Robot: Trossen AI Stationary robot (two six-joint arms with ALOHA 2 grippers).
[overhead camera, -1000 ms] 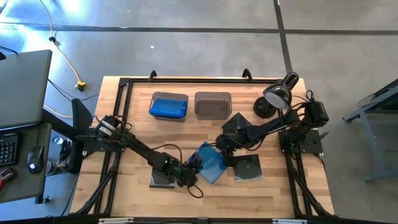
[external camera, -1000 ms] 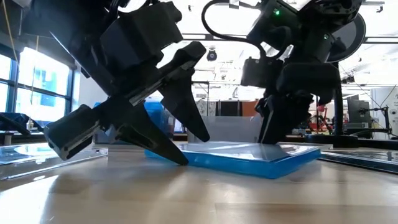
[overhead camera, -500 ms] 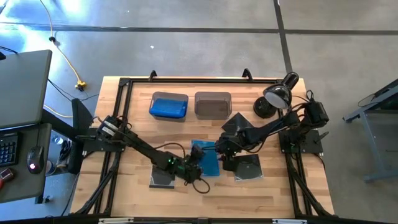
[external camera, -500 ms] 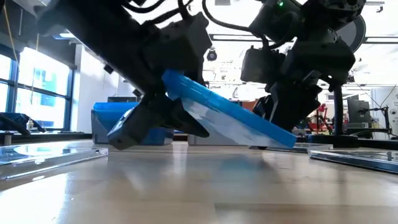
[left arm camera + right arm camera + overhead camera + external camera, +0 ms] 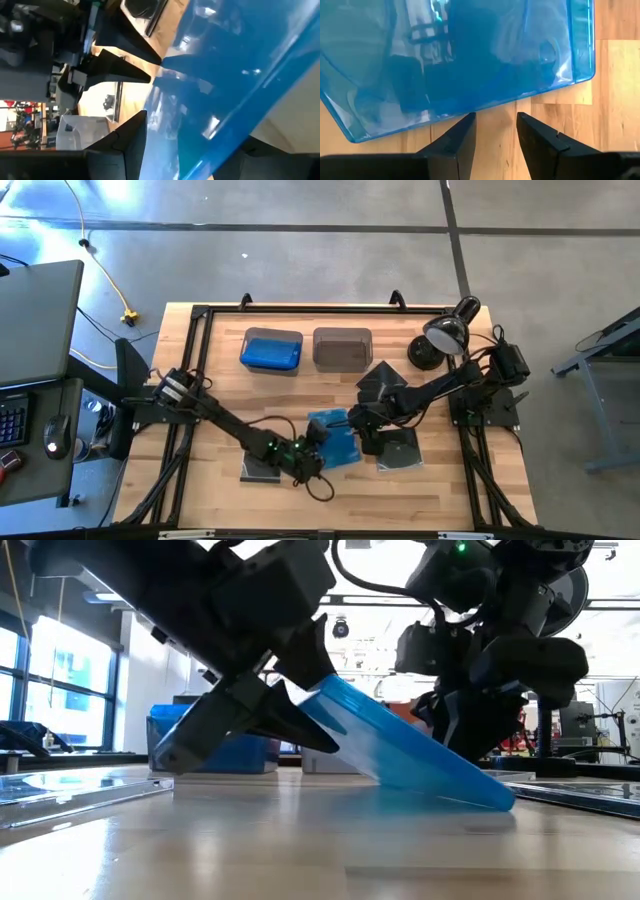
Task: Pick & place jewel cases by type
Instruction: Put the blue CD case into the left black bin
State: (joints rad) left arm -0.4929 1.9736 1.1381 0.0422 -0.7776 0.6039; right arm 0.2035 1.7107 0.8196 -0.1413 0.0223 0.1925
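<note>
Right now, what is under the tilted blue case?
Under the blue case, bare wooden table shows; only its lower edge touches. The left gripper lifts its raised edge. Its underside is hidden.

The wooden desk [image 5: 220,370] carries a grey bin with blue cases inside [image 5: 271,350] just beside a second grey bin [image 5: 342,348], a black lamp [image 5: 432,348], three dark jewel cases [image 5: 262,468] [image 5: 400,450], and a tilted blue jewel case [image 5: 335,442] whose lower edge touches the wood.

Blue case [image 5: 225,85] cut off by left wrist view edges; left hand [image 5: 312,448] grip hidden overhead.
</note>
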